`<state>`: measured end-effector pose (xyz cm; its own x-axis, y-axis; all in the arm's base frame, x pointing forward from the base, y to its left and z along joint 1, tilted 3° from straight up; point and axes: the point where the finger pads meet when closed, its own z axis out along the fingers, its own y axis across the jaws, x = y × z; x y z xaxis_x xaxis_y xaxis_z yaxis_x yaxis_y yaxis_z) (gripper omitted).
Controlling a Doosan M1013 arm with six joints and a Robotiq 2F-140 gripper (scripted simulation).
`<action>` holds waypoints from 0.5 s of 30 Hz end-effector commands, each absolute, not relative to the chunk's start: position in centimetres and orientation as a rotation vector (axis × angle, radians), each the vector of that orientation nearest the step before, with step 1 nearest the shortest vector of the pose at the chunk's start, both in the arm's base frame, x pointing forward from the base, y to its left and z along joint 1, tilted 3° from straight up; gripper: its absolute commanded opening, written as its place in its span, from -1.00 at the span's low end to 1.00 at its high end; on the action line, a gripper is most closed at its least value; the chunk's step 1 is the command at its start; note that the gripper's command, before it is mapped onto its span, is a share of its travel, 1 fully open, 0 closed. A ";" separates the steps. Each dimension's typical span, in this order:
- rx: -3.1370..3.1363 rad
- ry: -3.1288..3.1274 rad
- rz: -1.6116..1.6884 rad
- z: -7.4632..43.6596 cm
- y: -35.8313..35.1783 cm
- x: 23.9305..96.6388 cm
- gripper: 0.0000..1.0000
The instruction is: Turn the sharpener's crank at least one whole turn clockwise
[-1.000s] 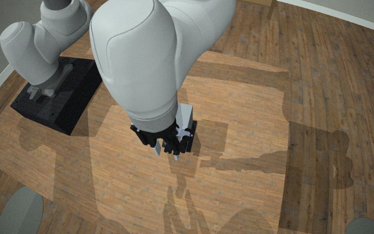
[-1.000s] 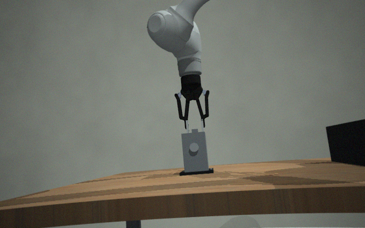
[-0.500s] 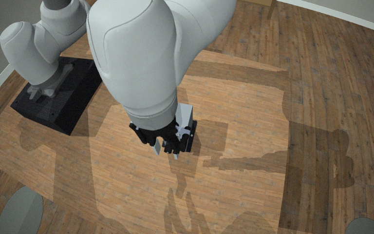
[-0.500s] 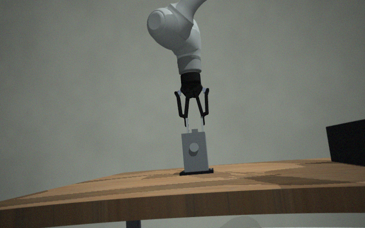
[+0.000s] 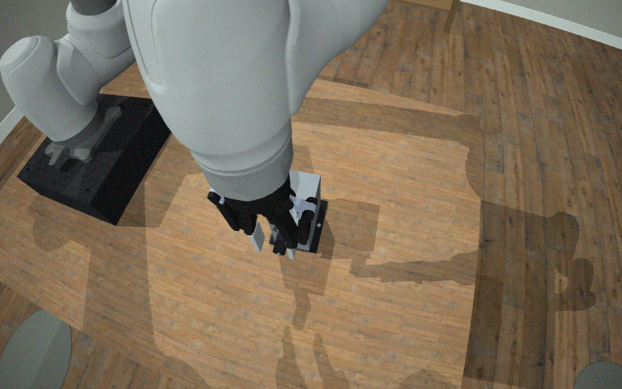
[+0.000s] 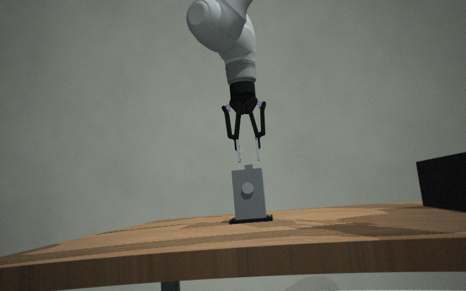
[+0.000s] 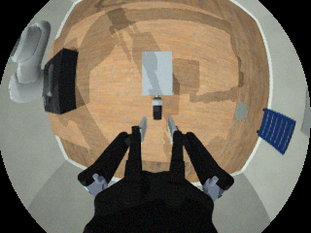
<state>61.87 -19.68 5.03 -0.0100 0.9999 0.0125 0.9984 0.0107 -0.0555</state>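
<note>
Sharpener [image 6: 249,193] bolted upright on dark base plate [image 6: 250,218], mid table [image 6: 219,253]. Knob [image 6: 248,167] peeking just over sharpener's top in exterior view; seen from wrist as dark stub [image 7: 157,109] at sharpener's near end. Gripper [image 6: 247,158] poised above sharpener, fingers partly apart, gripping nothing, apart from knob. Black robot mount [image 5: 94,160] well left of sharpener in top view, arm hiding much of sharpener there.

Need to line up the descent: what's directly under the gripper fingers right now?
Under the gripper is open air, then the crank knob poking above the sharpener. The fingers stand apart, holding nothing. The crank arm is hidden behind the body in the exterior view.
</note>
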 end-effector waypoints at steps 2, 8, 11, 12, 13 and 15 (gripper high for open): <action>-2.176 -2.199 0.047 6.1 -19.7 61.9 -0.36; -2.176 -2.199 0.047 7.0 -19.7 62.0 -0.36; -2.176 -2.199 0.047 7.4 -19.7 62.0 -0.36; -2.176 -2.199 0.047 7.6 -19.7 62.0 -0.36; -2.176 -2.199 0.047 7.7 -19.7 62.0 -0.36; -2.176 -2.199 0.047 7.8 -19.7 62.0 -0.36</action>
